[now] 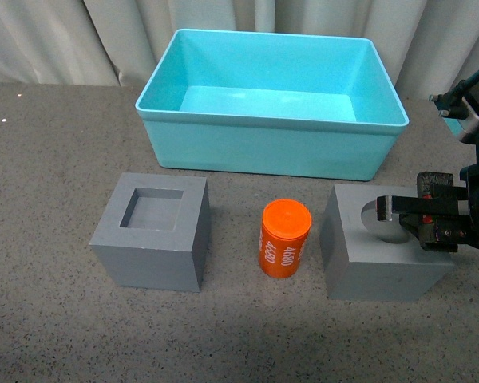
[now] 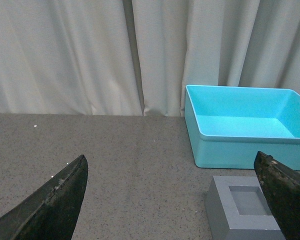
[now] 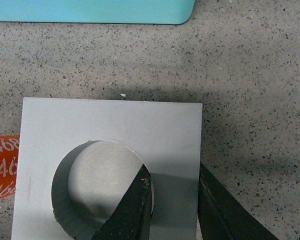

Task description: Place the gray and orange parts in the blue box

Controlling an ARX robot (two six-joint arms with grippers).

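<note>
1. A speckled gray table (image 1: 48, 159) is seen carrying everything.
2. The blue box (image 1: 263, 148) is set at the far side, empty, its long side running left to right.
3. Two gray cubes are placed nearer the robot: the cube with the square hollow (image 1: 156, 255) on the left and the cube with the round hollow (image 1: 375, 275) on the right, well apart.
4. The orange cylinder (image 1: 285, 239) is stood upright between them, touching neither.
5. The right pincer (image 3: 174, 175) is set astride the right cube's outer wall, one finger in the hollow and one outside; it appears to be pinched on that wall, with the cube resting on the table.
6. The left pincer (image 2: 170, 157) is held spread wide, gripping nothing.
7. From the right pincer the box lies farther away and to the left, so a lift followed by a carry that way is judged to be needed.
</note>
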